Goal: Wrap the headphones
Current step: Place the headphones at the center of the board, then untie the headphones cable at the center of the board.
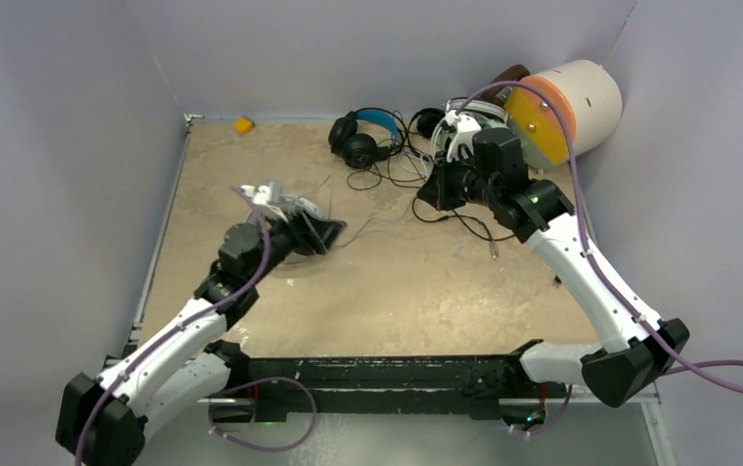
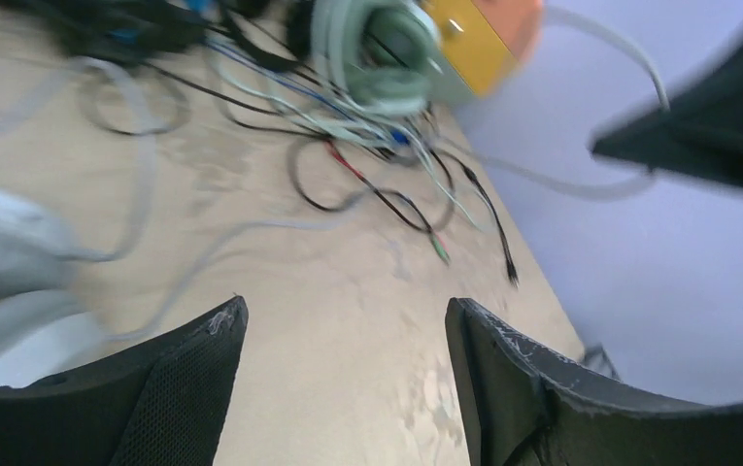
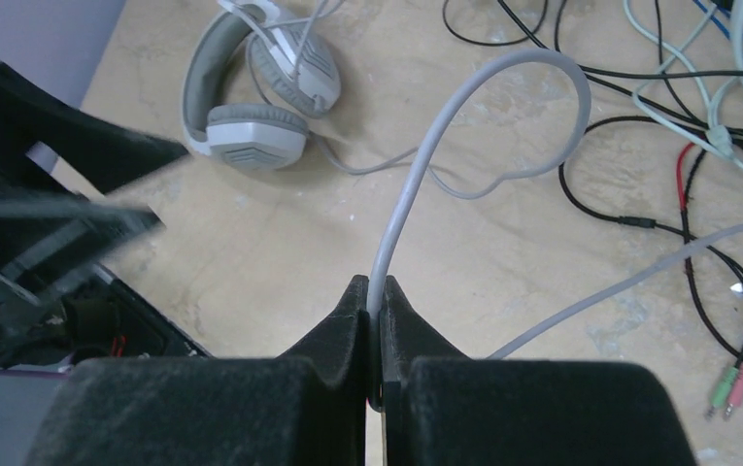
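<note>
1. A small yellow block [image 1: 243,124] was seen at the far left corner of the sandy beige tabletop [image 1: 396,291], and only in the top view.
2. The left gripper [image 2: 345,309] was held over the left-centre of the table. Its jaws were spread wide with nothing between them, as shown plainly by its own wrist camera.
3. A white-grey over-ear headset [image 3: 255,136] was laid flat on the table just beside the left gripper. It was shown sharply in the right wrist view but only as a pale blur at the left edge of the left wrist view.
4. A black over-ear headset with a blue headband [image 1: 362,136] was set near the middle of the far edge, apart from the white-grey one.
5. The right gripper [image 3: 375,291] was pinched tight on a thin pale grey cable [image 3: 532,68], which was arched up from the jaws and led back to the white-grey headset. This grip was revealed by both wrist views.
6. A tangle of loose black cables [image 3: 639,126] was spread to the right of the pinched cable, with pink and green jack plugs [image 3: 726,393] at its near end.
7. A mint-green over-ear headset [image 2: 387,58] was seen in the far right pile, shown best by the left wrist view.
8. A large cream cylinder with an orange face [image 1: 566,102] was lain on its side in the far right corner, just behind that pile.
</note>
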Controlling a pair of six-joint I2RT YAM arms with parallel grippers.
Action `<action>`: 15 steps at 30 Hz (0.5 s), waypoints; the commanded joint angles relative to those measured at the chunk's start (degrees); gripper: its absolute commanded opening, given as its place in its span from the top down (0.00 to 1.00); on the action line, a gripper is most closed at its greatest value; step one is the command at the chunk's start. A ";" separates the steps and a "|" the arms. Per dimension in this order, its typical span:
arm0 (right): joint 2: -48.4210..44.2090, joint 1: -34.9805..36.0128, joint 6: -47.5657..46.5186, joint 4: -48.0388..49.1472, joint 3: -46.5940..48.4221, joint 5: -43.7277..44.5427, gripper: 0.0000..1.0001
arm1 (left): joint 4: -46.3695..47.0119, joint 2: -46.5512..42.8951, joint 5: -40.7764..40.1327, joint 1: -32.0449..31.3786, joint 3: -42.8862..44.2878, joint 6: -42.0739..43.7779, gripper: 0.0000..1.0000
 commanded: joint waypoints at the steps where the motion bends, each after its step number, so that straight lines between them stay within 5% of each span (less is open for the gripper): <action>1: -0.36 0.23 2.90 2.07 3.79 -5.47 1.00 | 24.49 5.71 3.91 -11.57 -5.36 9.67 0.28; 6: -0.41 0.22 6.21 2.15 5.17 -8.48 1.00 | 45.55 18.91 2.86 -22.01 -6.18 23.06 0.30; 12: -0.14 0.27 7.84 2.01 6.80 -12.54 1.00 | 66.21 35.19 11.32 -23.40 -1.52 30.40 0.30; 15: -0.71 0.35 7.86 2.03 6.99 -12.94 1.00 | 70.14 41.56 9.45 -23.43 3.04 31.77 0.29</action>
